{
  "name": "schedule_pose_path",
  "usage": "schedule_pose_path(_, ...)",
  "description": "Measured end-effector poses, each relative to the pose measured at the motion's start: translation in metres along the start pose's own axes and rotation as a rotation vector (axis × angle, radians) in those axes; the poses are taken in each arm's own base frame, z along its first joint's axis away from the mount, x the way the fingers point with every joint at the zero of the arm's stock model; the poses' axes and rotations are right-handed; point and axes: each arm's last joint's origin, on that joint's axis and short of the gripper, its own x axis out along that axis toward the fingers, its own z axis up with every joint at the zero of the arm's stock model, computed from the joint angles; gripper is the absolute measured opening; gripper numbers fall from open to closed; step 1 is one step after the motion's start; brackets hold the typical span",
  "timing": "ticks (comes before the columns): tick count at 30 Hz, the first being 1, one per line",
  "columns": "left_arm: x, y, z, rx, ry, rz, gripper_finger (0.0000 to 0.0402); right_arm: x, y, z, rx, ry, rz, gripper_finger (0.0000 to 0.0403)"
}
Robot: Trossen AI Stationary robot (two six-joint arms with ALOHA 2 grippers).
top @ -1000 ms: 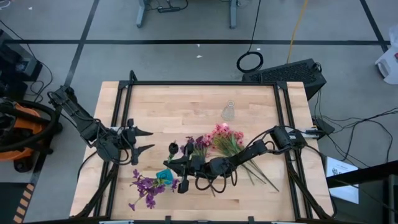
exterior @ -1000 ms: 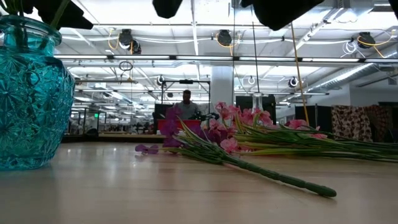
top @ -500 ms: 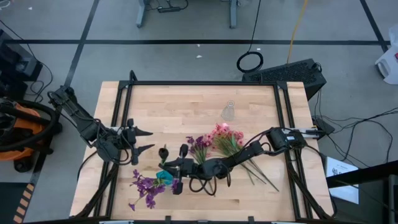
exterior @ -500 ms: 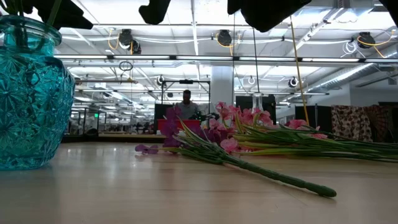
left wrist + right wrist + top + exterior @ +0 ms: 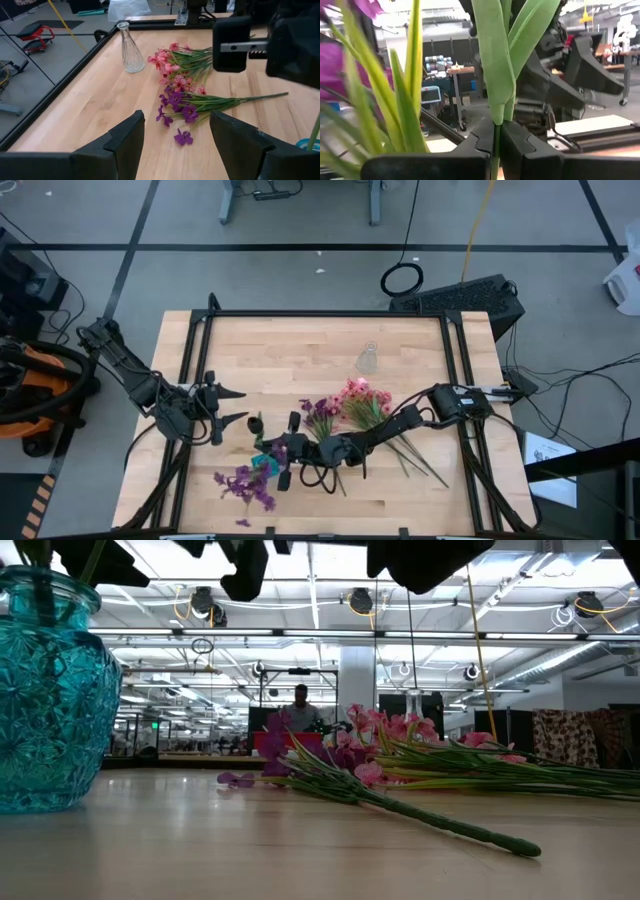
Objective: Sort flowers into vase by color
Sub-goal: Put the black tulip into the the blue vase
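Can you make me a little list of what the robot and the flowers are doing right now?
right claw: shut on a thin green flower stem, above the teal glass vase
left claw: open, waiting at the table's left side
loose pink flowers: lying mid-table
loose purple flowers: lying beside the pink ones
clear glass vase: empty

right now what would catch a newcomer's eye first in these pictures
Probably the right gripper, shut on a green flower stem above the teal vase near the table's front edge. Next, the pink and purple flowers lying mid-table, with a clear glass vase standing behind them. The left gripper hangs open at the left.
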Motion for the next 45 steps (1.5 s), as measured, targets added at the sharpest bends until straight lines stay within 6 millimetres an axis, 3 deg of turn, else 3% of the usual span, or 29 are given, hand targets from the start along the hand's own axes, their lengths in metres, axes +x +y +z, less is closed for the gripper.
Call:
schedule_pose_path(15, 0.000, 0.000, 0.000, 0.000, 0.000, 0.000, 0.0231, 0.001, -0.002, -0.005, 0.008, 0.048, 0.020, 0.0025)
schedule_pose_path(45, 0.000, 0.000, 0.000, 0.001, 0.001, 0.000, 0.0231, -0.002, -0.001, -0.020, 0.045, 0.198, 0.005, 0.0149)
